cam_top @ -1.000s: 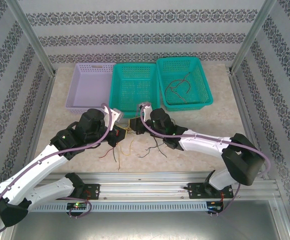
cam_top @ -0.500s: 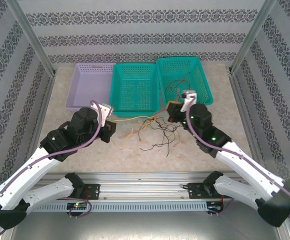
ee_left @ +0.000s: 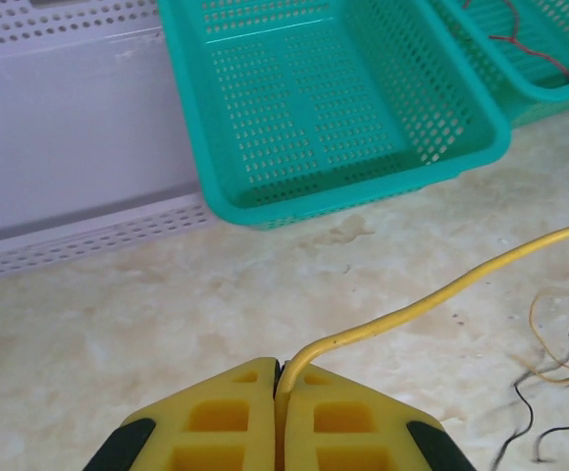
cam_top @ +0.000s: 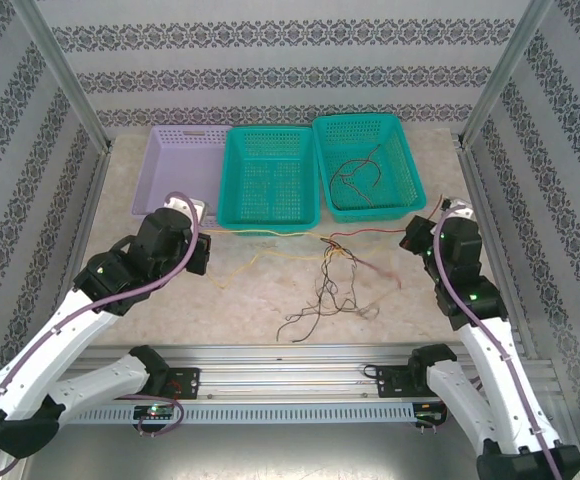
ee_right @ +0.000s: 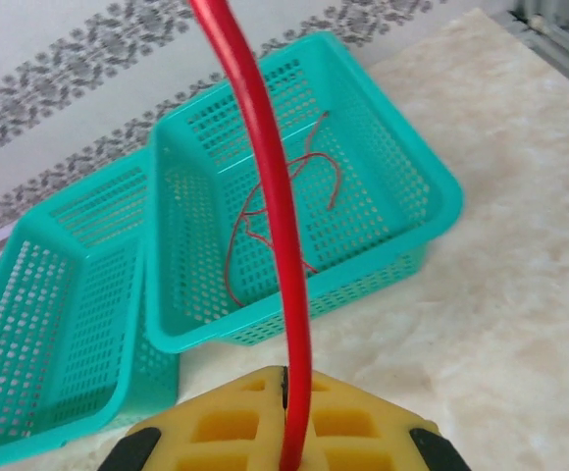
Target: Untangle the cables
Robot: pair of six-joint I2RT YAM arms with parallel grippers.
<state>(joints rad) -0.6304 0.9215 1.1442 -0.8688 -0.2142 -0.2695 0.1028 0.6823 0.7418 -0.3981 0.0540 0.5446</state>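
- Left gripper (cam_top: 203, 250) is pressed shut on the yellow cable (cam_top: 260, 233), which is pinched in the seam between the yellow pads (ee_left: 226, 422).
- From the left fingertips, the yellow cable is run rightward, nearly straight, just in front of the mid basket (cam_top: 270, 222) toward the knot.
- Right gripper (cam_top: 413, 238) is pressed shut on the red cable (cam_top: 375, 233). In the right wrist view the cable is clamped at the fingertip seam and arcs up out of the frame.
- From the right fingertips, the red cable is stretched leftward to the same knot, in front of the right basket (cam_top: 370, 213).
- Tangle (cam_top: 332, 285) is located on the table (cam_top: 170, 300) between the two grippers, nearer the right one. Black, dark and orange strands are spread toward the near edge.
- The knot point is seen at the top of the tangle, where the yellow and red cables meet. Which strands cross which cannot be told.
- A second yellowish strand is laid on the table left of the tangle, apart from the left gripper.
- Loose cables (cam_top: 355, 175), reddish and dark, are lying inside the right basket, well apart from both grippers.
- Lilac basket (cam_top: 155, 213) is placed left of the mid basket, touching it.
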